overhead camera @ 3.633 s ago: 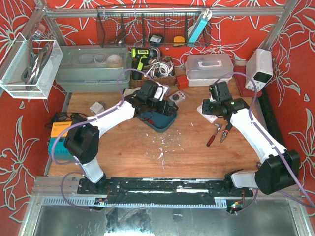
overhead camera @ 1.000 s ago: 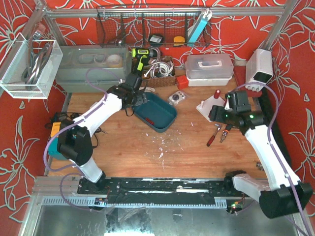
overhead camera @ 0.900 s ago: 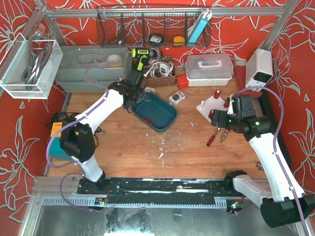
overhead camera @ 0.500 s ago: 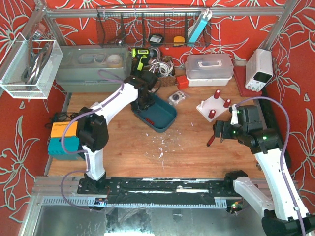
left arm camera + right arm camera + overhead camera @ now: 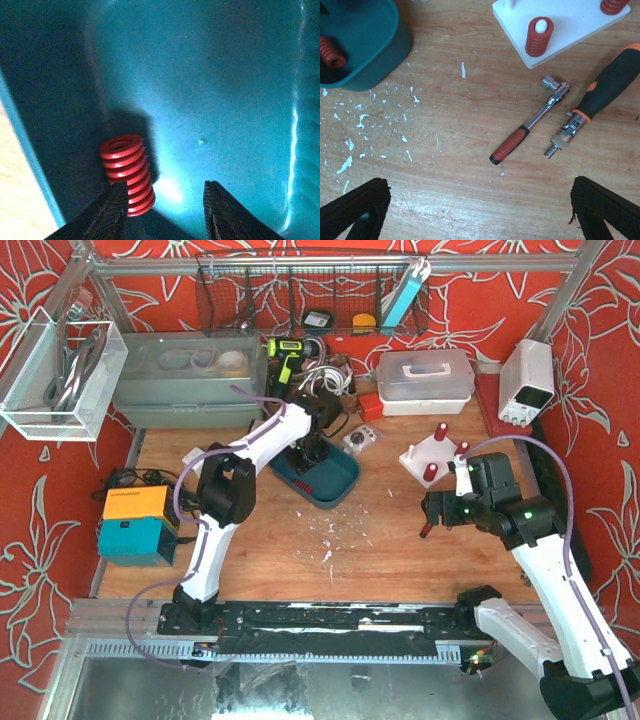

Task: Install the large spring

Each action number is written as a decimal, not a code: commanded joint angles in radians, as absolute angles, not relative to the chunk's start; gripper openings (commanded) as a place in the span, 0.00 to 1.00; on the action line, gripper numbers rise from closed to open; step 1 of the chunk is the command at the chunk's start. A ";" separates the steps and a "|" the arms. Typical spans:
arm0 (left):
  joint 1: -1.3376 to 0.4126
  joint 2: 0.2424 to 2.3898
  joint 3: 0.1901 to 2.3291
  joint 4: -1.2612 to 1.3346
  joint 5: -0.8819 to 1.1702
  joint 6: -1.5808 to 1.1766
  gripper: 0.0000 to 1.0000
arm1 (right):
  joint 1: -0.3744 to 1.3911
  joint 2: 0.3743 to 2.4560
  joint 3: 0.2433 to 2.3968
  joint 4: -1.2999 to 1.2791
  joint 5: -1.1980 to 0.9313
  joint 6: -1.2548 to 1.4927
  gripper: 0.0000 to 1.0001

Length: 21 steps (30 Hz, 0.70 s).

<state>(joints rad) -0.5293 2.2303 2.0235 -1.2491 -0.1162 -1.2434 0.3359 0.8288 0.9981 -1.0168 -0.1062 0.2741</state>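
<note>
A red coil spring point(image 5: 125, 170) lies on its side on the floor of the teal tray point(image 5: 225, 75). My left gripper point(image 5: 165, 210) is down inside the tray point(image 5: 340, 490). The spring is below the left finger point(image 5: 107, 215), and a clear gap separates it from the right finger point(image 5: 225, 215). My right gripper point(image 5: 480, 207) hangs wide open and empty over bare wood. The white peg base point(image 5: 560, 30) lies beyond it, with a red spring point(image 5: 538, 40) on one peg and another point(image 5: 614, 5) at its far corner. The right wrist view also catches the spring point(image 5: 327, 52) in the tray point(image 5: 365, 45).
A red-handled ratchet point(image 5: 530, 122) and an orange-and-black screwdriver point(image 5: 600, 97) lie just ahead of my right gripper point(image 5: 432, 512). White chips litter the wood. At the back stand a grey bin point(image 5: 185, 375), a white lidded box point(image 5: 425, 375) and a power supply point(image 5: 525, 380).
My left gripper swung right into the teal tray with its jaws open. My right arm drew back from the peg base toward the near side.
</note>
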 commanded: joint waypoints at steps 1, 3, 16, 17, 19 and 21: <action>-0.527 2.266 2.066 -1.336 -0.106 -1.306 0.46 | 0.354 0.854 0.999 -1.014 -0.097 0.243 0.99; -0.526 2.262 2.041 -1.337 -0.098 -1.323 0.46 | 0.357 0.866 1.004 -1.013 -0.097 0.241 0.99; -0.525 2.323 2.044 -1.291 -0.085 -1.326 0.51 | 0.359 0.867 1.004 -1.013 -0.076 0.248 0.99; -0.526 2.325 2.031 -1.267 -0.088 -1.325 0.51 | 0.360 0.868 1.004 -1.013 -0.073 0.250 0.99; -0.526 2.329 2.007 -1.235 -0.079 -1.336 0.51 | 0.359 0.873 1.006 -1.012 -0.072 0.251 0.99; -0.529 2.333 1.992 -1.217 -0.069 -1.343 0.51 | 0.359 0.876 1.010 -1.014 -0.068 0.250 0.99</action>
<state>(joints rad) -0.5293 2.3100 2.0197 -1.2411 -0.0784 -1.3090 0.3534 0.8795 0.9981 -1.0103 -0.0940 0.2565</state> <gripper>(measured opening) 0.514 0.989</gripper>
